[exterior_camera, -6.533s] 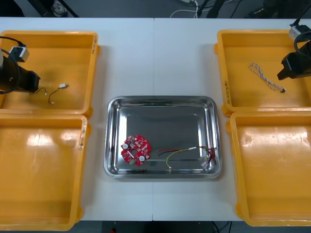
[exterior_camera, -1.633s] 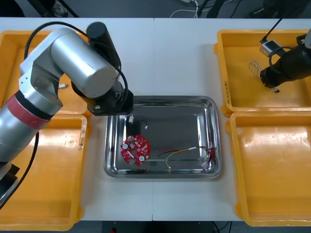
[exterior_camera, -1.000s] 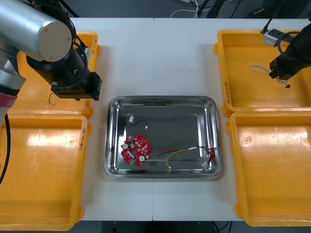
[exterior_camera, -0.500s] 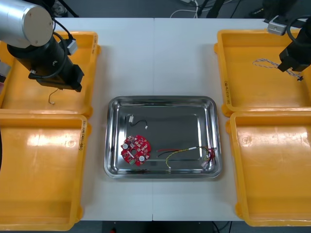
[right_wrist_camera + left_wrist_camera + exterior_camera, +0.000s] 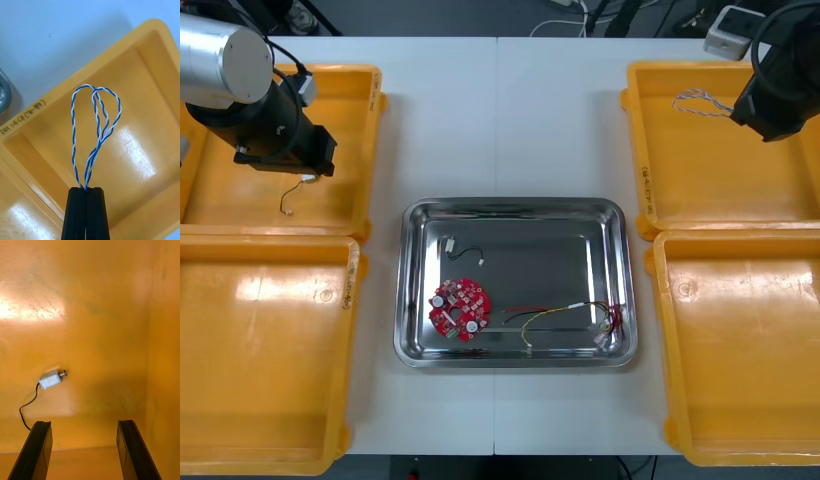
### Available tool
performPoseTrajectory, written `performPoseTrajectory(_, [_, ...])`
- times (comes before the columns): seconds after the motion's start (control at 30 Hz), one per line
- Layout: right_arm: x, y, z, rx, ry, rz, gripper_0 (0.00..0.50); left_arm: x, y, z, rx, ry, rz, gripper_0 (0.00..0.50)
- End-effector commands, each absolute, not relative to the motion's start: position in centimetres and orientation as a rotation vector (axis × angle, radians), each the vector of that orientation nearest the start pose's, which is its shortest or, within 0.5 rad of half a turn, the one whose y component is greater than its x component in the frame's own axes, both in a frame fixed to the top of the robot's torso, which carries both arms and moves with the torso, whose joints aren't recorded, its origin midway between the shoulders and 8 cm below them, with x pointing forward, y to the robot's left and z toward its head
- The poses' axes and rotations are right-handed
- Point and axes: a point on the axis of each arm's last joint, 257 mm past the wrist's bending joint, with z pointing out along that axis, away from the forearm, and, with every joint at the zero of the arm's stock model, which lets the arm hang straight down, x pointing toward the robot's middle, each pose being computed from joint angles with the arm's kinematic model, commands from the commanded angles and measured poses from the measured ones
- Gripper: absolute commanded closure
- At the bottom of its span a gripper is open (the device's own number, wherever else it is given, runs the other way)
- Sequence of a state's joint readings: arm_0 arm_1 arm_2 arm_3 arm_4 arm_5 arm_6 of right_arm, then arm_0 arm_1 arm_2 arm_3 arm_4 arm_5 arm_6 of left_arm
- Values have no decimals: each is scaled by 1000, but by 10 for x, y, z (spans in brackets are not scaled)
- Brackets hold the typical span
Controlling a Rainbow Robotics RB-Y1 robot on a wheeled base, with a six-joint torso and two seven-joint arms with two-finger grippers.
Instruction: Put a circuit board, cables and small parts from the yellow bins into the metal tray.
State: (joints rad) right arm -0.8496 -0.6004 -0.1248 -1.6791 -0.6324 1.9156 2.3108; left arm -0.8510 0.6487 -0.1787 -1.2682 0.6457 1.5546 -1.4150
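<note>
My right claw (image 5: 86,189) is clenched on the blue-and-white cable (image 5: 96,123) above the far right bin (image 5: 700,170) — next, carry it to the metal tray (image 5: 510,204). Meanwhile my left claw (image 5: 84,423) hangs released over a small metal part (image 5: 50,379).

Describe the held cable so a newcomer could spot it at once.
Find the far right bin. Over it the right gripper is shut on a twisted blue and white cable, its loops in the air. Other cables lie flat: a red and yellow cable in the tray, a black cable by the open left gripper in the far left bin.
</note>
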Motion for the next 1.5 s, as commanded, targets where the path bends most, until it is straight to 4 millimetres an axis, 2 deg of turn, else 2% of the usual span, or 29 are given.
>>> performPoseTrajectory(0.03, [520,-242,-65,-1361,2175,-287,500,602,327,-133,181,2556,94,0])
performPoseTrajectory(0.17, [514,-215,-75,-1437,2142,-233,500,604,331,-136,182,2551,102,0])
performPoseTrajectory(0.23, [507,-196,-81,-1495,2111,-167,500,605,332,-137,185,2553,108,0])
performPoseTrajectory(0.43, [489,-159,-95,-1631,2048,-59,500,613,338,-148,194,2536,136,0])
performPoseTrajectory(0.7, [475,-126,-121,-1802,1980,-91,500,619,344,-156,201,2525,149,0])
performPoseTrajectory(0.97, [471,-77,-138,-1878,1870,-75,500,625,349,-170,205,2516,153,0])
performPoseTrajectory(1.2, [469,-62,-160,-1949,1808,-109,500,624,346,-177,216,2527,147,0])
performPoseTrajectory(1.4, [475,-62,-187,-1975,1770,-196,500,625,343,-181,224,2524,139,0])
performPoseTrajectory(1.5, [476,-64,-194,-1980,1764,-225,500,626,343,-182,224,2522,138,0])
